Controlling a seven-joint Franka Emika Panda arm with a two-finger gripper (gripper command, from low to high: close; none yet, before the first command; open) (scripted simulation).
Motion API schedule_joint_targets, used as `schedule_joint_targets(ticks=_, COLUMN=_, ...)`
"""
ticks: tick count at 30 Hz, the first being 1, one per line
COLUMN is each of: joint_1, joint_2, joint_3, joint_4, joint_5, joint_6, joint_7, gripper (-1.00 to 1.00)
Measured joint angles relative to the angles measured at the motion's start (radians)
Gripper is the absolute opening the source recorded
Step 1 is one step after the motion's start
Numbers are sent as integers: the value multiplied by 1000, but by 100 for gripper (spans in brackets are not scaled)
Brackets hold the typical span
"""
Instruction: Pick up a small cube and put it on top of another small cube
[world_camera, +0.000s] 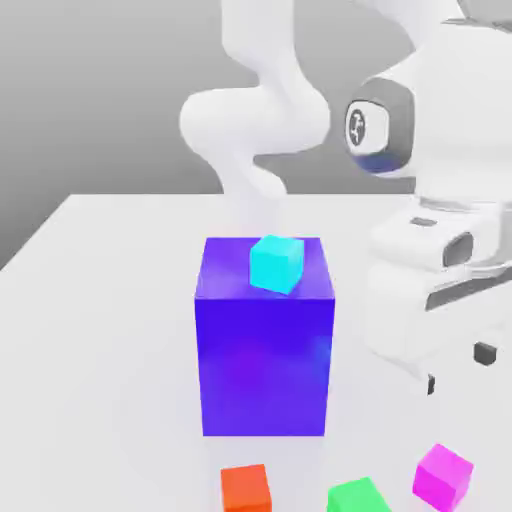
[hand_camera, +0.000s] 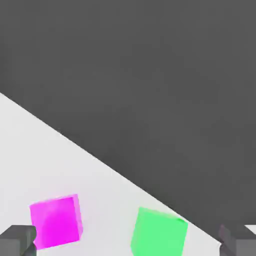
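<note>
1. On the exterior view's left, the pale table (world_camera: 110, 340) stretches out, its far edge behind everything standing on it.
2. The orange cube (world_camera: 246, 488) sits on the table in front of the big blue block (world_camera: 264, 365), apart from it and well away from the jaws.
3. The big blue block stands upright on the table, much larger than any of the cubes.
4. The cyan cube (world_camera: 277, 264) rests on top of the big blue block, toward the exterior view's right of that top, well apart from the jaws.
5. The green cube (world_camera: 357, 496) lies on the table between the orange and magenta cubes, touching neither. In the hand view it appears between the two fingertips, with space on both sides.
6. The magenta cube (world_camera: 442, 477) sits on the table, turned at an angle, lower than the jaws. In the hand view it appears close by one fingertip; contact is not evident.
7. The gripper (world_camera: 458, 368) hangs above the table at the exterior view's right, jaws spread wide and holding nothing.
</note>
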Motion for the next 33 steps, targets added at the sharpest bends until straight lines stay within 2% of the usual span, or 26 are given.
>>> schedule_joint_targets(ticks=4, joint_1=29, joint_2=146, joint_3=19, joint_4=-3, joint_5=-27, joint_6=50, joint_7=-24, gripper=0)
schedule_joint_targets(ticks=8, joint_1=65, joint_2=291, joint_3=-15, joint_4=22, joint_5=-69, joint_6=149, joint_7=-2, gripper=0)
schedule_joint_targets(ticks=9, joint_1=74, joint_2=322, joint_3=-26, joint_4=28, joint_5=-77, joint_6=173, joint_7=4, gripper=-100)
schedule_joint_targets(ticks=16, joint_1=75, joint_2=326, joint_3=-27, joint_4=29, joint_5=-80, joint_6=176, joint_7=6, gripper=-100)
schedule_joint_targets(ticks=21, joint_1=34, joint_2=175, joint_3=7, joint_4=0, joint_5=-24, joint_6=54, joint_7=-44, gripper=-100)
schedule_joint_targets(ticks=25, joint_1=-88, joint_2=94, joint_3=-34, joint_4=24, joint_5=40, joint_6=-47, joint_7=-177, gripper=-100)
schedule_joint_targets(ticks=29, joint_1=-101, joint_2=196, joint_3=-59, joint_4=36, joint_5=28, joint_6=44, joint_7=-186, gripper=-100)
schedule_joint_targets(ticks=30, joint_1=-100, joint_2=214, joint_3=-62, joint_4=37, joint_5=24, joint_6=60, joint_7=-184, gripper=100)
schedule_joint_targets(ticks=33, joint_1=-100, joint_2=214, joint_3=-62, joint_4=37, joint_5=24, joint_6=60, joint_7=-184, gripper=100)
